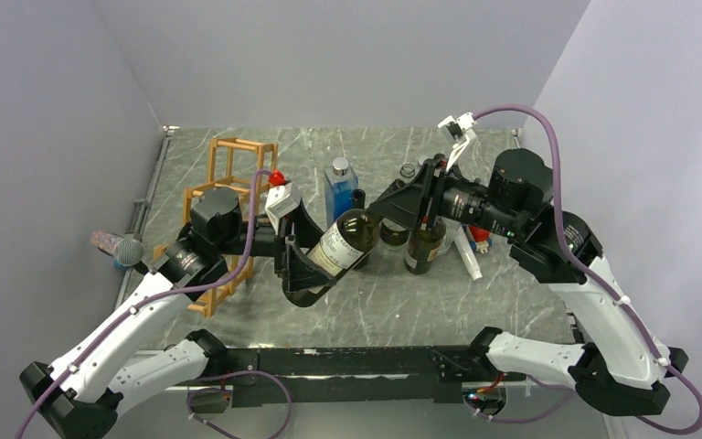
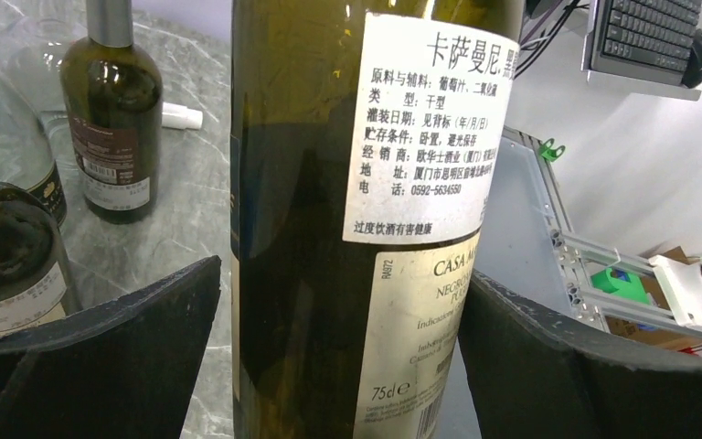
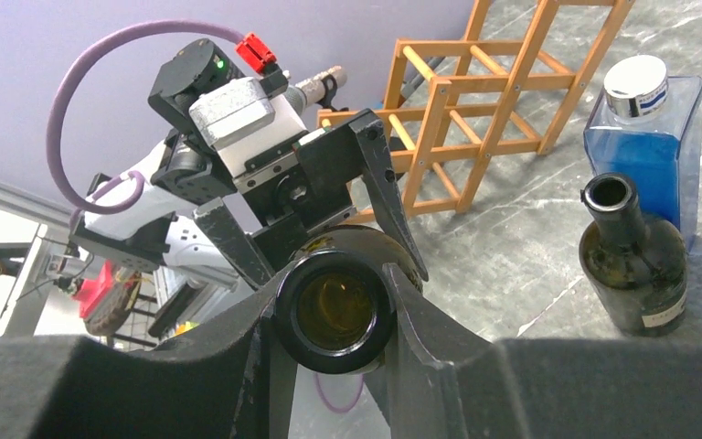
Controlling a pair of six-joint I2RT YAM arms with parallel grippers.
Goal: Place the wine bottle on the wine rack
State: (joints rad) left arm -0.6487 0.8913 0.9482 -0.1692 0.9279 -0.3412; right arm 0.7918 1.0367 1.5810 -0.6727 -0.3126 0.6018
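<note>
The wine bottle (image 1: 345, 240), dark green glass with cream labels, hangs tilted above the table, base toward the near left. My right gripper (image 1: 386, 208) is shut on its neck; in the right wrist view the open mouth (image 3: 334, 311) sits clamped between my fingers (image 3: 420, 320). My left gripper (image 1: 315, 265) is open and straddles the bottle's body (image 2: 329, 229); table shows between the left finger (image 2: 119, 357) and the glass. The wine rack (image 1: 238, 174), an orange-brown frame of thin sticks, stands at the far left behind my left arm, and its cells (image 3: 475, 110) hold nothing.
A blue square bottle (image 1: 339, 187) stands at the back centre. A dark open bottle (image 1: 425, 242) stands under my right wrist. Two more dark bottles (image 2: 114, 119) (image 2: 9, 265) stand nearby. A white and red item (image 1: 471, 251) lies to the right. A microphone-like object (image 1: 119, 247) lies at the table's left edge.
</note>
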